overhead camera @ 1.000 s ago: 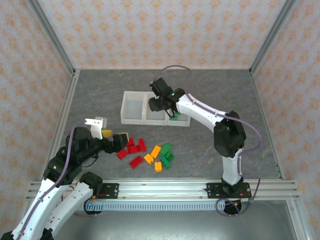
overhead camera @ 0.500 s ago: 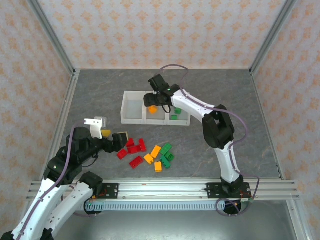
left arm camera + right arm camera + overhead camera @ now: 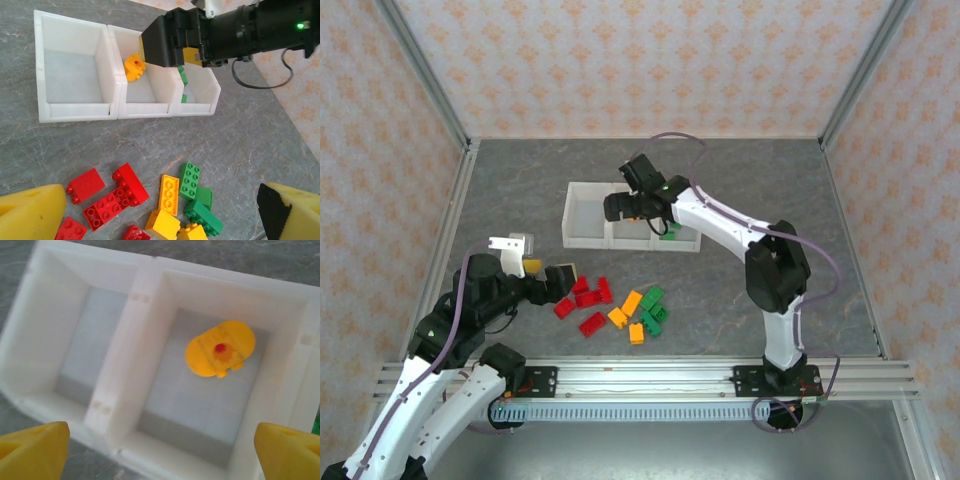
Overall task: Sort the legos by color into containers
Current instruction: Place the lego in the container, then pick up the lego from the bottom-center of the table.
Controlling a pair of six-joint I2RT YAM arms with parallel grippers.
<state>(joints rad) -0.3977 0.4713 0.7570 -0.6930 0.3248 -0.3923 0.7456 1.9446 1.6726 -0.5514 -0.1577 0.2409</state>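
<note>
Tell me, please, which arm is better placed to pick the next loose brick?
Probably left. The left arm's fingers hover open beside the loose red bricks; the right arm's fingers are over the middle bin, above the round orange piece inside.

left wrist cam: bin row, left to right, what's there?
Left bin → middle bin, round orange piece in it → right bin, green brick inside.
</note>
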